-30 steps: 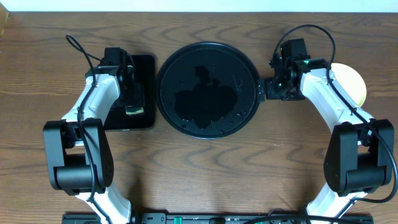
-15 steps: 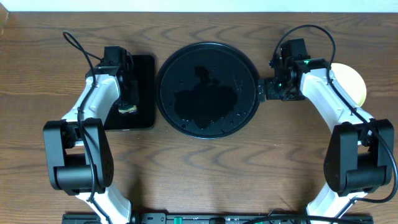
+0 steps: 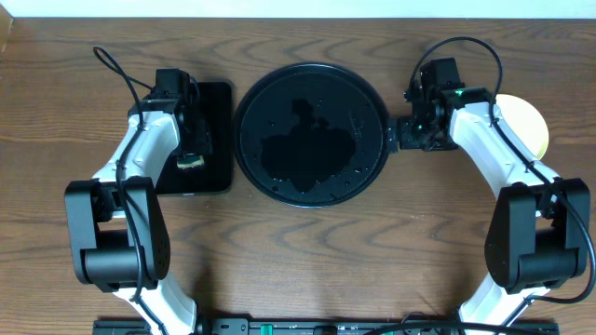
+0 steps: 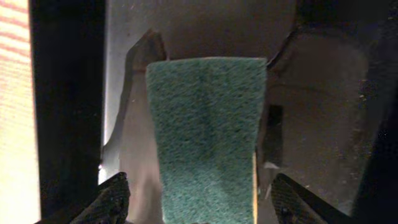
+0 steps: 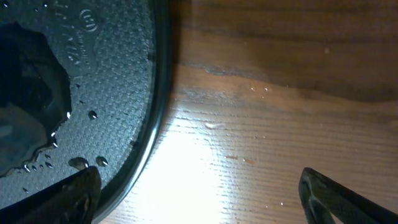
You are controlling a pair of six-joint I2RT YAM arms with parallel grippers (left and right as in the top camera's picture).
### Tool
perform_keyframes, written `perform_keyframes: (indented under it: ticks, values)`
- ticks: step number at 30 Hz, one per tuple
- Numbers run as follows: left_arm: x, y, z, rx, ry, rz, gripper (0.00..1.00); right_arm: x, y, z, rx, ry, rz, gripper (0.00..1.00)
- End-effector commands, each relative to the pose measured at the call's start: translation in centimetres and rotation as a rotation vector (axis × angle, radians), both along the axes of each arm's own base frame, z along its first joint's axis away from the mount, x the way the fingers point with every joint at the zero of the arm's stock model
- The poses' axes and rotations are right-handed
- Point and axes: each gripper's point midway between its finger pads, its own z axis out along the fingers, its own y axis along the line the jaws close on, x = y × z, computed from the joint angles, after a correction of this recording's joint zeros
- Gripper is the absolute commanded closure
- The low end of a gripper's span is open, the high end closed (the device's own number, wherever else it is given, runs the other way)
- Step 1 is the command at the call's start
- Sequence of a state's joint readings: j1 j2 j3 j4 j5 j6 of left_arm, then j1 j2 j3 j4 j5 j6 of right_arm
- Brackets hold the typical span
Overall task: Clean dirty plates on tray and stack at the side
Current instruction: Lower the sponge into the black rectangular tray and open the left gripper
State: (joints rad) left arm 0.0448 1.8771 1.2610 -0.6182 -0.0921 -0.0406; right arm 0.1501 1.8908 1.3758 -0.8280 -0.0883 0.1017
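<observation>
Brown wood grain covers the table seen from overhead, and the large round black tray is set at its middle, its glossy floor marked by wet patches and bare of plates. A pale yellow plate is seen at the right side of the table, well apart from the round tray and partly hidden by the right arm; whether other plates lie under it cannot be told. A smaller rectangular black tray is placed just left of the round one, and a sponge lies on it below the left gripper. The right gripper is held at the round tray's right rim. From the left wrist, the green scouring face of the sponge is seen flat on the rectangular tray between the two fingertips, which are spread wider than the sponge and are kept clear of its sides. From the right wrist, the jaws are seen parted wide with nothing between them, above bare wood just beside the round tray's raised rim, where droplets are scattered on the textured black surface.
</observation>
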Motion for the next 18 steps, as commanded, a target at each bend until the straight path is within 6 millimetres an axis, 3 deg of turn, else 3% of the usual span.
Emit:
perform_keyframes:
  ticks: [1,6,11,13,18]
  values:
    - [0.0,-1.3,-0.7,-0.08,0.0,-0.022,0.27,1.5,0.4,3.7,0.007,-0.102,0.011,0.01]
    - [0.6,-2.9,1.1,-0.172,-0.055,-0.05,0.27,2.1,0.4,6.1,0.013,-0.179,0.008,0.01]
    - [1.2,-2.9,5.0,-0.163,-0.159,-0.059,0.26,2.0,0.4,6.1,0.013,-0.177,0.009,0.01]
    - [1.3,-2.9,6.3,-0.161,-0.194,-0.062,0.17,2.0,0.4,6.1,0.014,-0.177,0.009,0.01]
    - [1.3,-2.9,7.7,-0.158,-0.229,-0.066,0.16,2.1,0.4,6.1,0.014,-0.177,0.009,0.01]
